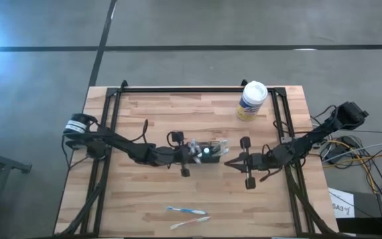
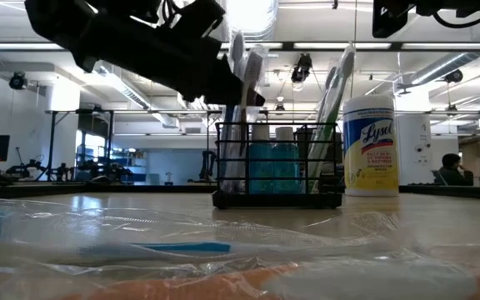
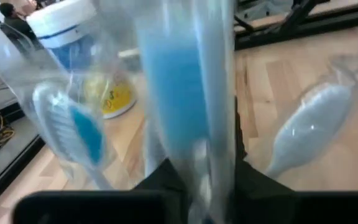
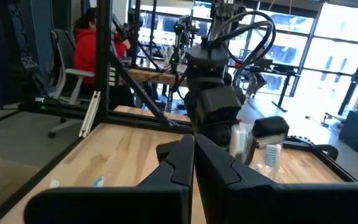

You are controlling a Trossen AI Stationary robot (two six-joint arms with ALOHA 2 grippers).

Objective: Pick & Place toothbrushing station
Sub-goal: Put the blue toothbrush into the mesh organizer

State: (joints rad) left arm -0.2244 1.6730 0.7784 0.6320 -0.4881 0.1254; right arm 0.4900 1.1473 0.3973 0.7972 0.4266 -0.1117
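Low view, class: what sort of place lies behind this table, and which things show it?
Probably a robotics lab or workshop: exposed ceiling ducts, metal-framed workbenches and a seated person at the far side, with a second framed rig in the right wrist view.

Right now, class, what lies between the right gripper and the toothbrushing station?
Nothing: in the high view only bare wood separates the right gripper from the toothbrushing station. The Lysol canister stands well off that line.

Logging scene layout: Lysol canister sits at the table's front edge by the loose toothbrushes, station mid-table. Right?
No. The high view shows the Lysol canister at the far edge, right side; the loose toothbrushes lie at the front edge. The station is mid-table.
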